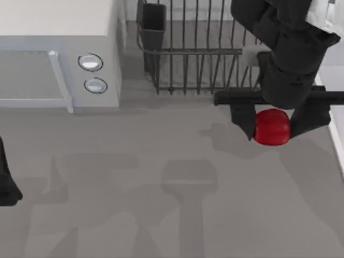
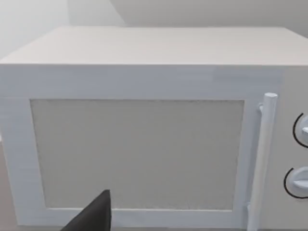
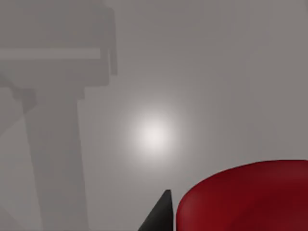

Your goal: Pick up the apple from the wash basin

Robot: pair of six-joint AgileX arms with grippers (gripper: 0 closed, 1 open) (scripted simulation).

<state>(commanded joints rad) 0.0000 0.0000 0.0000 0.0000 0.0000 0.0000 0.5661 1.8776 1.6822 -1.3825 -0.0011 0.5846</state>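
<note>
Right gripper (image 1: 272,124) sits at about 3 o'clock in the top view, near the counter's right edge, arm coming in from 1 o'clock. Jaws are open around the apple (image 1: 271,127): one dark finger (image 1: 243,119) faces its left side, the other (image 1: 309,118) its right side, spread a little wider than the fruit. The black crossbar of the gripper lies just above the apple in that view.

Apple is red, glossy, roundish and a bit blocky; no clear long axis, and no stem visible, so which way it points cannot be told. It lies over the plain grey counter (image 1: 161,161), just in front of the dish rack (image 1: 193,54). Whether it is touching the surface or lifted off it cannot be told. In the right wrist view the apple (image 3: 245,199) is close up, with one black fingertip (image 3: 161,216) just beside it and grey surface with arm shadows behind.

A pale raised strip (image 1: 337,137) runs along the right edge at 3 to 4 o'clock; whether it is the wash basin rim cannot be told.

Left arm (image 1: 6,183) is parked at 9 o'clock on the left edge. Its wrist view faces the white microwave (image 2: 144,144), door, handle and two knobs visible, with one dark fingertip (image 2: 94,216) in the foreground; jaws state there cannot be told.

Microwave (image 1: 59,54) sits at 10 to 11 o'clock in the top view, dish rack at 12 to 1 o'clock, well apart from the left arm.
</note>
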